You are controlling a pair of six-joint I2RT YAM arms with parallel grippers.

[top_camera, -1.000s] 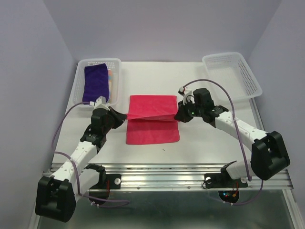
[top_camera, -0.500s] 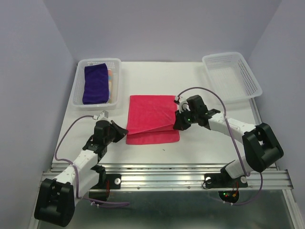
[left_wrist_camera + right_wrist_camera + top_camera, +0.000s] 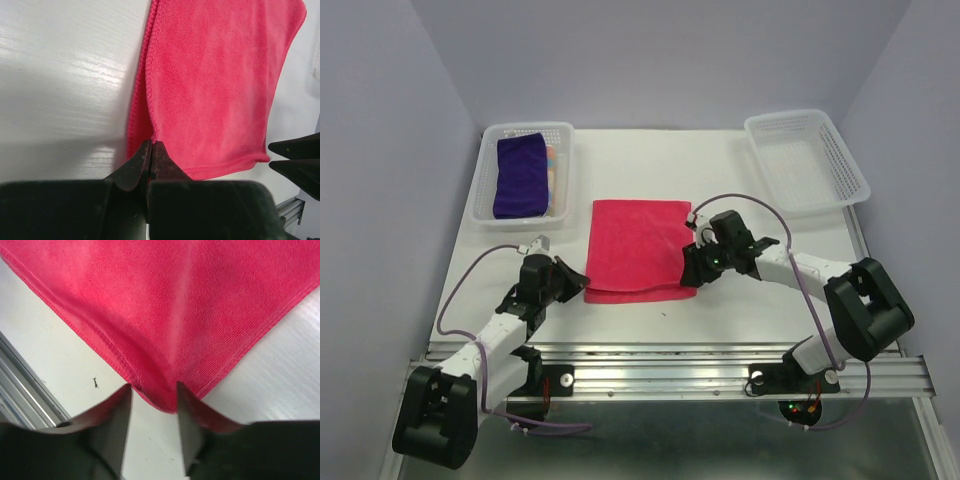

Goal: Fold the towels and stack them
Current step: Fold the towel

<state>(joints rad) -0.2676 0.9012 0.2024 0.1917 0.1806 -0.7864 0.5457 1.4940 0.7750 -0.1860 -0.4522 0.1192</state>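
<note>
A hot pink towel (image 3: 635, 245) lies folded double in the middle of the table, its loose edges toward the arms. My left gripper (image 3: 582, 283) is shut on the towel's near left corner; in the left wrist view the closed tips (image 3: 151, 147) pinch the hem of the pink towel (image 3: 215, 85). My right gripper (image 3: 688, 272) stands open at the near right corner. In the right wrist view that corner of the towel (image 3: 170, 315) rests on the table between the parted fingers (image 3: 120, 410), gripper (image 3: 154, 395). A purple towel (image 3: 520, 172) lies in the left basket, with a striped one (image 3: 552, 168) beside it.
The left white basket (image 3: 528, 127) stands at the back left, and a second white basket (image 3: 860, 185) at the back right. The metal rail (image 3: 670, 360) runs along the table's near edge in front of both grippers.
Both grippers carried the towel's raised edge toward the near side and laid the top layer over the bottom one. The right gripper then opened and let its corner go.
</note>
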